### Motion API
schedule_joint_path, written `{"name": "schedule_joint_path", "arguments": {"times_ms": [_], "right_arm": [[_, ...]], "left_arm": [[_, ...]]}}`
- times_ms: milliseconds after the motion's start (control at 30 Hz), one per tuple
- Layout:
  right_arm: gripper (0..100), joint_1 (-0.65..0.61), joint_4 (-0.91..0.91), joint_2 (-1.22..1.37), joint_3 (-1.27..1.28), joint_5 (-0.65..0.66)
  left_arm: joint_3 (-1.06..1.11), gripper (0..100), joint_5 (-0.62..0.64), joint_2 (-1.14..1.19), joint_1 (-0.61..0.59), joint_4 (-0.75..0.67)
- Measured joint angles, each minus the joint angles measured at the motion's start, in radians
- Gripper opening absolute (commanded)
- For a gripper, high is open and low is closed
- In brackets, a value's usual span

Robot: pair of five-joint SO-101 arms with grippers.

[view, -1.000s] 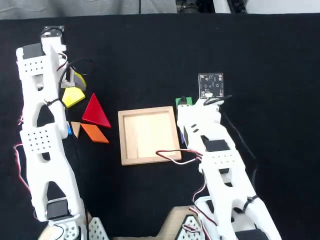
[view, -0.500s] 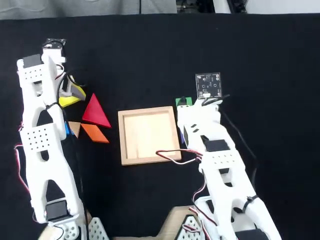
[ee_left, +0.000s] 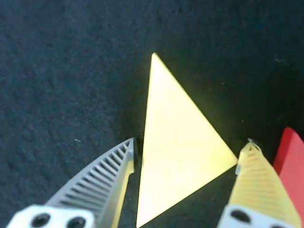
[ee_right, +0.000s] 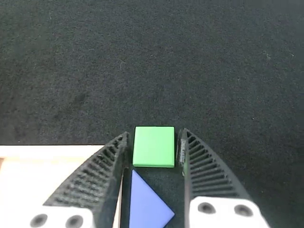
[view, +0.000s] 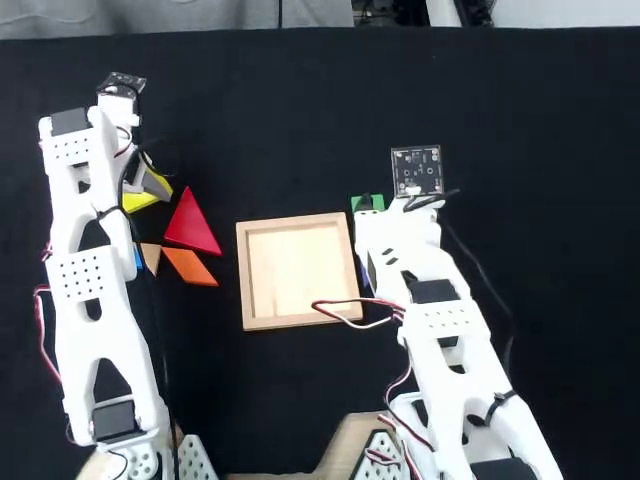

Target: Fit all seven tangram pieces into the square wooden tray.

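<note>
The square wooden tray (view: pixel 245 275) is shown near the middle of the black table (view: pixel 300 110), with bare wood across its whole floor; a broad stretch of table extends beyond its far rim and to the right of the right arm. The left gripper (ee_left: pixel 190 142) is open around the yellow triangle (ee_left: pixel 175 152), one finger (ee_left: pixel 107 183) set along a side and the other at a corner, and the red triangle (ee_left: pixel 289 152) lies just beside that second finger. An orange piece (view: pixel 190 267) and a small tan triangle (view: pixel 151 257) are placed between the left arm and the tray's left rim, apart from the rim. The right gripper (ee_right: pixel 153 136) is positioned astride the green square (ee_right: pixel 153 147), just off the tray's far right corner; whether the square is squeezed cannot be told. A blue triangle (ee_right: pixel 145 202) is seen just beside the square, near the tray's right rim. Print on the small board (view: pixel 419 171) above the right wrist is too small to be read. Compared with one second earlier, the left wrist is lower over the table and less of the yellow triangle is exposed from above; the right arm is unchanged.
</note>
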Motion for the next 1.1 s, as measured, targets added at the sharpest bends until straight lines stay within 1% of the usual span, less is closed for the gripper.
{"name": "schedule_joint_path", "arguments": {"times_ms": [167, 300, 367, 433, 500, 600, 800, 1100], "right_arm": [[17.0, 0.000, 0.000, 0.000, 0.000, 0.000], [17.0, 0.000, 0.000, 0.000, 0.000, 0.000], [17.0, 0.000, 0.000, 0.000, 0.000, 0.000], [17.0, 0.000, 0.000, 0.000, 0.000, 0.000], [17.0, 0.000, 0.000, 0.000, 0.000, 0.000], [17.0, 0.000, 0.000, 0.000, 0.000, 0.000], [17.0, 0.000, 0.000, 0.000, 0.000, 0.000], [17.0, 0.000, 0.000, 0.000, 0.000, 0.000]], "left_arm": [[-0.032, 33, -0.011, 0.025, 0.005, 0.000], [-0.032, 23, -0.028, 0.025, 0.005, 0.002], [-0.035, 18, -0.080, 0.021, 0.012, 0.002], [-0.035, 16, -0.140, 0.014, 0.025, 0.003], [-0.037, 16, -0.166, 0.009, 0.032, 0.005], [-0.043, 16, -0.167, 0.003, 0.040, 0.012], [-0.183, 16, -0.167, -0.008, 0.052, 0.164], [-0.218, 16, -0.141, -0.006, 0.057, 0.184]]}}
